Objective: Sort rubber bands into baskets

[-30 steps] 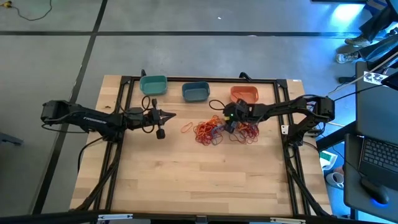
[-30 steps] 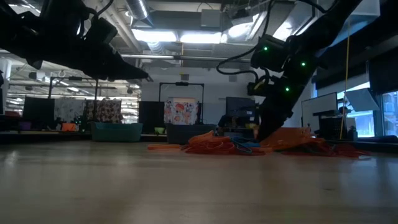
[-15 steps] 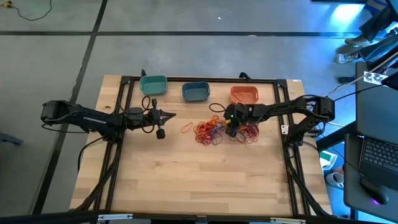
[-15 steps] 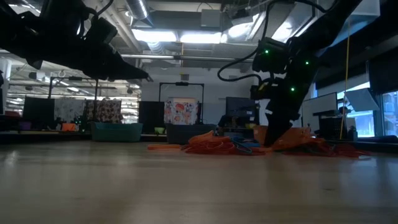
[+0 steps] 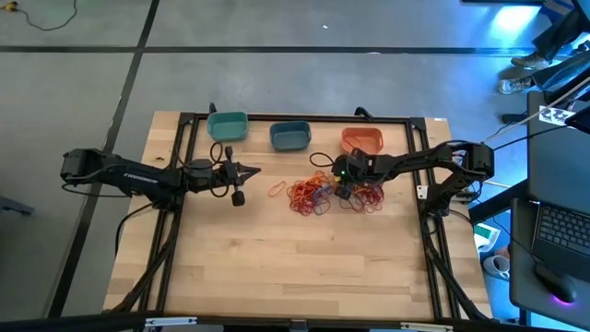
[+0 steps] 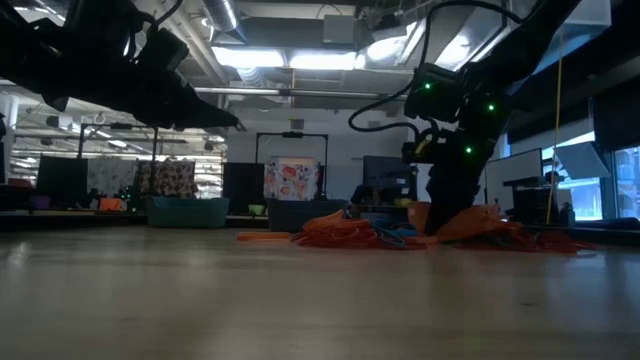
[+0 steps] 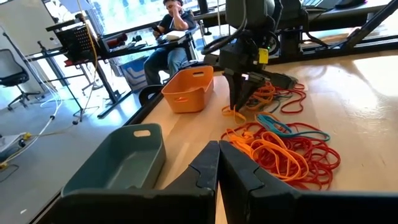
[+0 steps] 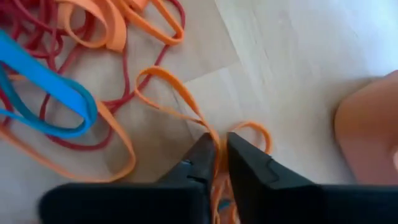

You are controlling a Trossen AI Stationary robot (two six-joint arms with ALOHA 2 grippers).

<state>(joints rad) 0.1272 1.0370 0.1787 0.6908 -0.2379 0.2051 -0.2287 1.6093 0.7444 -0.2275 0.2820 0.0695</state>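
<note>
The left gripper (image 5: 251,170) hovers with fingers pressed together, empty, the teal basket (image 5: 227,125) just beyond it. Right of it lies the band pile (image 5: 311,195). The right gripper (image 8: 219,163) is down in the pile, pinching an orange band (image 8: 180,99) (orange basket (image 5: 362,140) close behind).

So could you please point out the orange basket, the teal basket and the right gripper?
orange basket (image 5: 362,139): high view, its inside floor.
teal basket (image 5: 228,124): high view, its inside floor.
right gripper (image 8: 219,151): right wrist view, between fingertips pinching an orange band.
</note>
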